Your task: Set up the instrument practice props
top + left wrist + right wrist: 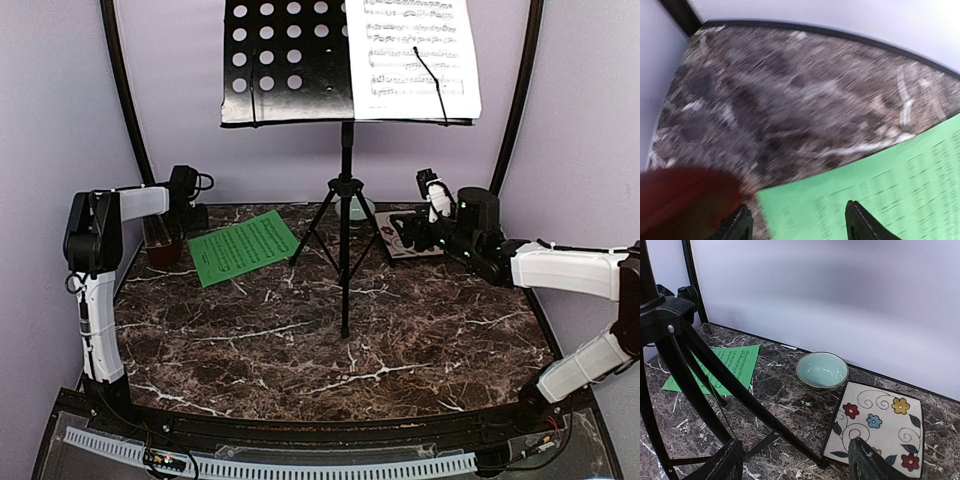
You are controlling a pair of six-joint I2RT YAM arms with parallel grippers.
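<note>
The black music stand (346, 190) stands mid-table on its tripod, and its legs fill the left of the right wrist view (715, 375). The white sheet (410, 50) rests on the right half of its perforated desk under a wire clip. The green sheet (243, 247) lies flat on the table at the left, and also shows in the left wrist view (880, 190) and the right wrist view (725, 365). The dark red-brown metronome (163, 245) stands by the left wall and is blurred in the left wrist view (680, 200). My left gripper (190, 215) (797, 227) is open above the green sheet's corner. My right gripper (412, 233) (795, 467) is open and empty.
A pale green bowl (822, 371) (358, 208) sits behind the stand near the back wall. A cream tile with flowers and swirls (880, 425) (405, 238) lies right of it, under my right gripper. One tripod foot ends at the tile's near-left edge. Walls close the sides and back.
</note>
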